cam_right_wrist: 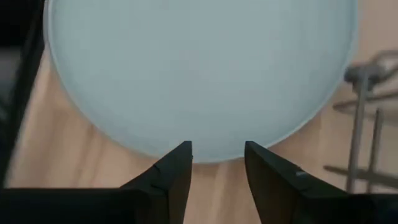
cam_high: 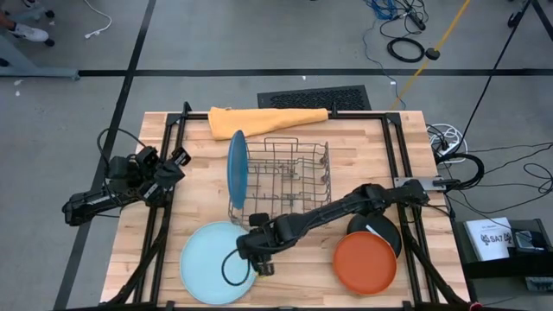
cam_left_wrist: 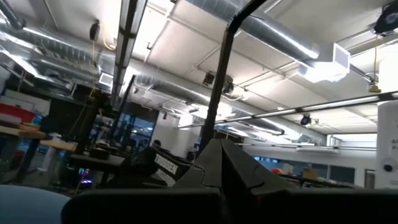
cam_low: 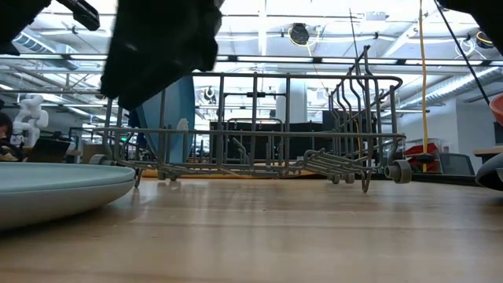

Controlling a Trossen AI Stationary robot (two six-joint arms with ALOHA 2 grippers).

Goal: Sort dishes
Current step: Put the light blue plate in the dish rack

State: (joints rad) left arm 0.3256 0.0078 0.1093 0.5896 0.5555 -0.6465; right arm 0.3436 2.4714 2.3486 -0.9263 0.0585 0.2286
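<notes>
High: right end effector (cam_high: pixel 259 263) at near-right rim of light blue plate (cam_high: pixel 207 259), flat on desk (cam_high: pixel 363 147); blue plate (cam_high: pixel 237 170) upright in rack (cam_high: pixel 285 177); left end effector (cam_high: pixel 177 164) parked desk's left edge, shut.
Right wrist: fingers (cam_right_wrist: pixel 177 168) narrowly parted, above rim, holding nothing yet.
Best to get rim fully between pads before lifting.

Two dark, multi-jointed arms, left arm (cam_high: pixel 121 192) and right arm (cam_high: pixel 337 210), with a black cable loop beside the right arm's jaws, whose fingers (cam_right_wrist: pixel 171 177) are black and wedge-shaped.
</notes>
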